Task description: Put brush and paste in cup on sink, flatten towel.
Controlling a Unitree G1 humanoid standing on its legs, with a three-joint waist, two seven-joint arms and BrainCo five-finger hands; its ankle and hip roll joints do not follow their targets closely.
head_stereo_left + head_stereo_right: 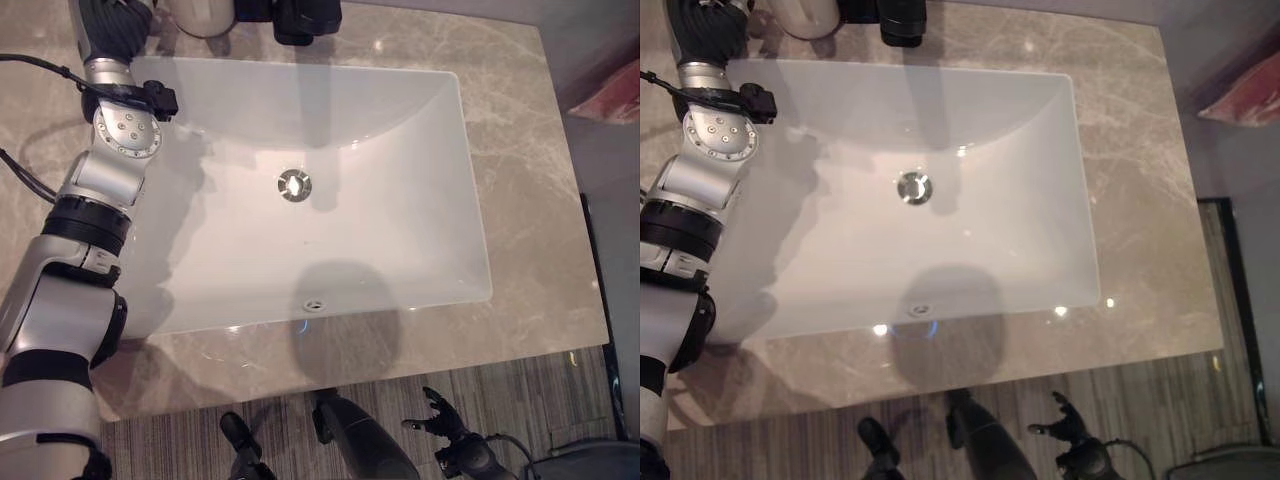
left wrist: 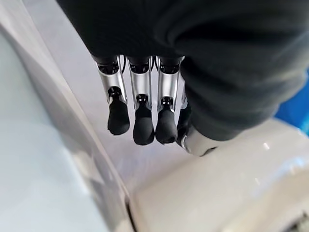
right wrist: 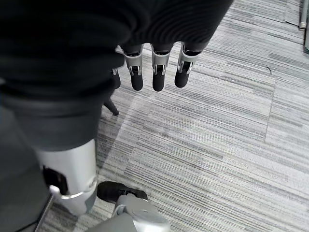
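Observation:
A white rounded cup [image 1: 205, 15] stands on the marble counter behind the sink's back left corner. My left arm reaches up along the sink's left side, and my left hand [image 1: 110, 30] is just left of the cup. In the left wrist view its fingers [image 2: 137, 121] are curled closed with nothing in them, close above the counter and beside a white rounded surface [image 2: 217, 193]. My right hand [image 1: 437, 415] hangs low in front of the counter over the floor, fingers [image 3: 157, 77] relaxed and empty. A pinkish cloth [image 1: 612, 98] lies at the far right.
The white rectangular sink [image 1: 470, 200] takes up the middle of the counter, with a metal drain [image 1: 294, 185] at its centre. A dark faucet base [image 1: 300, 20] stands behind the basin, right of the cup. Bare marble [image 1: 530, 200] runs along the right side. Striped grey carpet [image 3: 217, 145] lies below.

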